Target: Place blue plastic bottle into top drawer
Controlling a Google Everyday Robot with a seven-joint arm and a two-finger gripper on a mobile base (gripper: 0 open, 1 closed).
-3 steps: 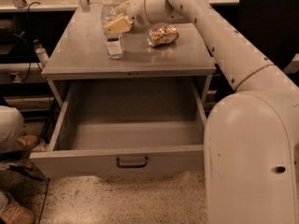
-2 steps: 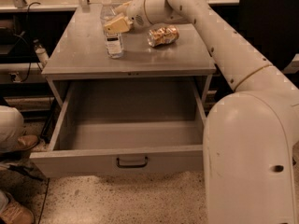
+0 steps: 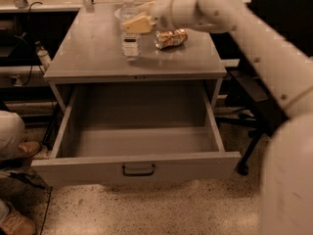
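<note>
The blue plastic bottle [image 3: 130, 38] is a clear bottle with a white cap and white label. It is upright at the front middle of the grey cabinet top [image 3: 93, 43]. My gripper [image 3: 133, 17] reaches in from the right and is shut on the bottle's upper part, with one tan finger [image 3: 137, 24] across its front. The top drawer [image 3: 88, 168] is pulled fully open below, and its deep grey inside is empty. A small dark handle [image 3: 138, 169] is centred on its front panel.
A crushed golden can [image 3: 171, 38] lies just right of the bottle. A bowl rim [image 3: 118, 13] shows behind the bottle. A person's leg and shoe [image 3: 22, 150] are at the left. A black chair [image 3: 254, 97] stands at the right. A small bottle [image 3: 43, 57] stands left of the cabinet.
The bottle has shifted to the right and slightly up with my gripper, closer to the can. The can and drawer have not moved.
</note>
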